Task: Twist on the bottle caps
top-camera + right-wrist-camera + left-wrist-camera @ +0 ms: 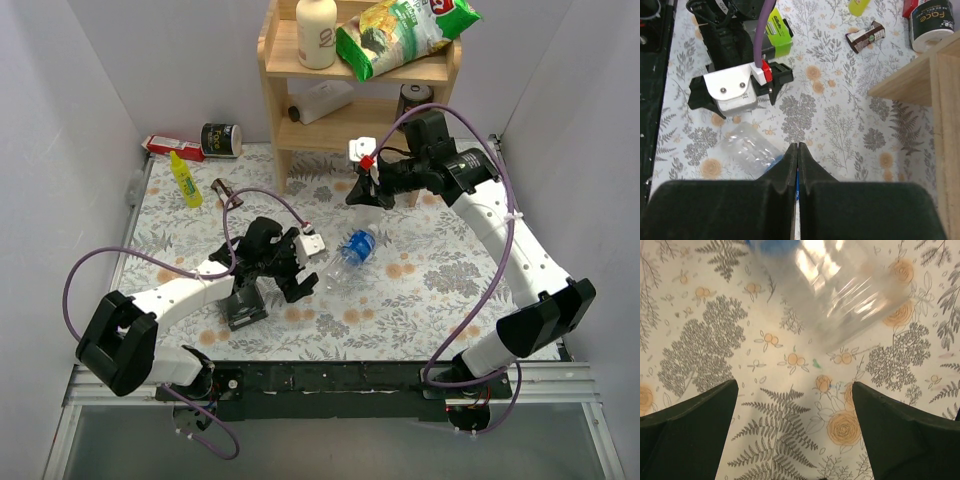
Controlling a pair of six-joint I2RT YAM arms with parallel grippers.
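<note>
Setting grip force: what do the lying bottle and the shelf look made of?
Bottle: thin clear plastic, glossy; the floral cloth shows through it and highlights glint. Shelf: probably unpainted wood, matte; pale tan boards with square-cut edges.

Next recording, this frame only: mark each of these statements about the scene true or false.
1. The left gripper has its jaws open. True.
2. The blue-labelled clear bottle stands upright. False: it lies on its side on the floral mat.
3. The right gripper has its jaws pressed together. True.
4. The green snack bag lies on the mat. False: it sits on the top board of the wooden shelf.
5. The yellow squeeze bottle lies on the mat. True.
</note>
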